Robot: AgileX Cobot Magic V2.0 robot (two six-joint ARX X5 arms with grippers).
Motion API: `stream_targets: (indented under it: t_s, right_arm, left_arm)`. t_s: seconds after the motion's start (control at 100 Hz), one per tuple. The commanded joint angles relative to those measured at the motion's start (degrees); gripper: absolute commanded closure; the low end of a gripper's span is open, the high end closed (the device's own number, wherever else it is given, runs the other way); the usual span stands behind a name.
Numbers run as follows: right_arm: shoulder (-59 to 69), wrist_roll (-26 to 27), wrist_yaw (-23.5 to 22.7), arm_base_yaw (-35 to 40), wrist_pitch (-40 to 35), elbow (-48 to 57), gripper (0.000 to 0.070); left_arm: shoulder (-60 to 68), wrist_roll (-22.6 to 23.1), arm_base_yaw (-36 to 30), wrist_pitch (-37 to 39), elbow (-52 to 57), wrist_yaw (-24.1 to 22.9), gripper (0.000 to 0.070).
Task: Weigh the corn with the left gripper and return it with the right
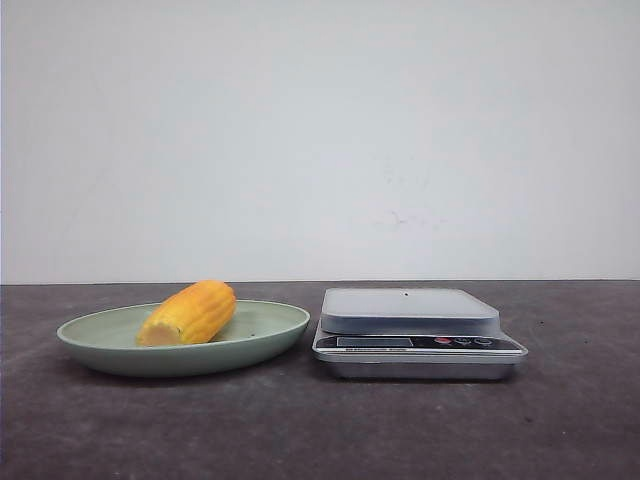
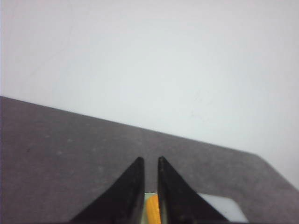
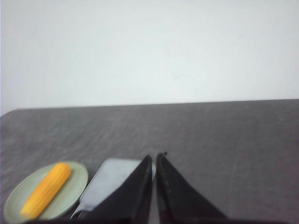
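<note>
Your robot shows only its black gripper fingers.
Your left gripper [image 2: 150,161] has two plain, matte black fingers [image 2: 126,196] tapering to sharp points; your right gripper [image 3: 155,157] has the same wedge-shaped pair, unmarked.

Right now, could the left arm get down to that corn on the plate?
Probably yes. The corn lies uncovered on the green plate, apart from the scale, with nothing over it. The left tool is nearly shut, with the corn seen through the narrow gap, so it would need to open first.
</note>
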Motion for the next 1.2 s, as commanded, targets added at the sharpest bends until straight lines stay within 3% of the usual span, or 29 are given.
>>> stream_targets:
  t_s: [0.0,0.59,0.65,0.72,0.79,0.85,0.94,1.04,1.11,1.19]
  right_arm:
    - [-0.24,-0.04,-0.74,0.28,0.15,0.63,0.0688]
    - [-0.24,-0.02,-0.55,0.28,0.87,0.66,0.0688]
    - [-0.24,-0.02,-0.57,0.28,0.87,0.66,0.0688]
    - [-0.24,-0.02,-0.57,0.28,0.87,0.66,0.0688]
    - [-0.24,-0.02,-0.55,0.28,0.87,0.66,0.0688]
    - [-0.24,-0.02,-0.55,0.28,0.87,0.66,0.0688]
    - [-0.24,-0.02,-0.55,0.28,0.87,0.66,0.0688]
    - [-0.24,-0.02,-0.57,0.28,0.87,0.66,0.0688]
    - [-0.24,-0.02,-0.55,0.28,0.87,0.66,0.0688]
    - [-0.24,-0.02,-0.55,0.28,0.87,0.66,0.0688]
  left_arm:
    - [0.20,1.40,-0.33,0.61,0.68,0.09,0.0673]
    - [0.17,1.40,-0.15,0.81,0.70,0.04,0.0672]
    - [0.15,1.73,1.51,0.76,0.70,0.09,0.0673]
    - [0.17,7.61,5.79,1.05,0.13,0.09,0.0672]
    - [0.02,7.96,11.72,3.98,-1.86,0.46,0.0673]
    - [-0.39,8.72,17.18,6.78,-4.72,4.59,0.0673]
    - [-1.05,11.91,25.00,12.24,-10.97,17.03,0.0672]
    - [-1.68,12.13,32.28,17.94,-18.99,28.79,0.0672]
    - [-1.77,10.69,35.91,21.31,-24.26,34.16,0.0672]
    - [-1.79,9.01,38.82,24.90,-29.62,36.76,0.0672]
